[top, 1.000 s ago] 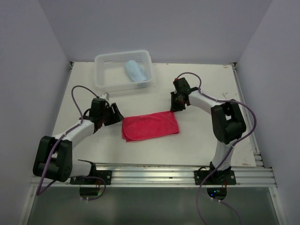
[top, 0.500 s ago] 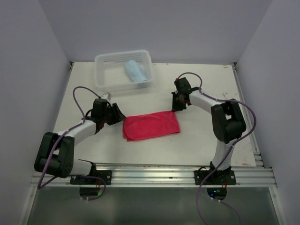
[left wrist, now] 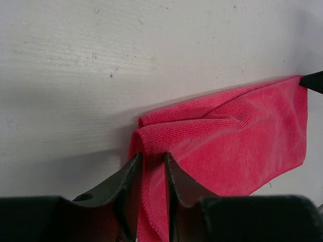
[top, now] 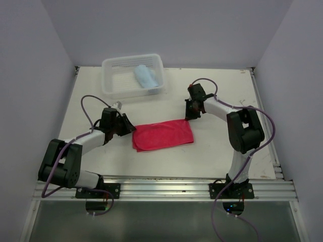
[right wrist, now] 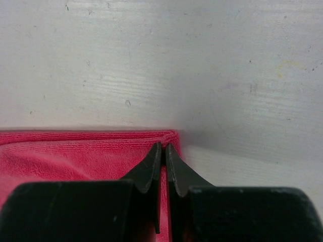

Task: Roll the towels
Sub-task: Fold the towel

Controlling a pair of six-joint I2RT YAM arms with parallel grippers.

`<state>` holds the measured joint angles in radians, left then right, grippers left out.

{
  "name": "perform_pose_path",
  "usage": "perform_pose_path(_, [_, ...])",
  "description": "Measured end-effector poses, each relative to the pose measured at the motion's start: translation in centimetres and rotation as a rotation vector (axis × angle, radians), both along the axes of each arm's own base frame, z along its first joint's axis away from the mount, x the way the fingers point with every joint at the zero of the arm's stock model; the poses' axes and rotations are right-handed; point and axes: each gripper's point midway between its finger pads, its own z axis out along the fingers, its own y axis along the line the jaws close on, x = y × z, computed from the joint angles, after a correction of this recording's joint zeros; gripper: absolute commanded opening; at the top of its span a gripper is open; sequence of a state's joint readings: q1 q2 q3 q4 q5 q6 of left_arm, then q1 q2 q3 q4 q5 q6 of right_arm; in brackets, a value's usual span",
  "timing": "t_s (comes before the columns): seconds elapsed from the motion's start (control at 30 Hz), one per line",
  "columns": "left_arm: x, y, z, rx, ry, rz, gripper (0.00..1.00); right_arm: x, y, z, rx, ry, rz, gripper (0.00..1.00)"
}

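Left jaws: we see them closing on a fold at the left end of the red towel (left wrist: 237,141), cloth filling the gap.
Right jaws: pressed together, pinching the towel's far right corner.
Hard to see: from above, both sets of tips are too small to read; each wrist view crops the towel.
Red towel: lies on the counter (top: 217,146) between the arms.
Blue towel (top: 145,76): bundled in the clear basket (top: 113,75).
Left arm (top: 88,141): low, reaching rightward.
Right arm (top: 245,133): elbow raised, forearm angled back-left.

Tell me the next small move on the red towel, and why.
Probably close the left gripper fully on the red towel: the fold at its left edge sits between the fingers, but a firm pinch isn't clear. The right gripper already pinches the far corner.
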<state>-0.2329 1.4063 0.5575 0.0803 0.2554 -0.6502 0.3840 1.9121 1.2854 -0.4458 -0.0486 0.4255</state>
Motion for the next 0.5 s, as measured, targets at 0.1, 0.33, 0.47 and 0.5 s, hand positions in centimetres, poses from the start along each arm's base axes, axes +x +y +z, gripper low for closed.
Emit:
perform_pose_path(0.1, [0.17, -0.18, 0.18, -0.009, -0.009, -0.001, 0.19, -0.01, 0.02, -0.01, 0.001, 0.001, 0.001, 0.00])
perform_pose_path(0.33, [0.33, -0.41, 0.41, -0.018, -0.018, -0.002, 0.10, 0.03, 0.05, -0.33, 0.001, 0.005, 0.001, 0.00])
perform_pose_path(0.47, [0.31, -0.32, 0.40, -0.014, -0.018, 0.001, 0.08, 0.07, -0.01, -0.40, 0.001, 0.006, -0.001, 0.00])
perform_pose_path(0.5, [0.32, -0.29, 0.42, -0.012, -0.019, 0.003, 0.06, 0.08, -0.04, -0.40, 0.001, 0.006, -0.001, 0.00])
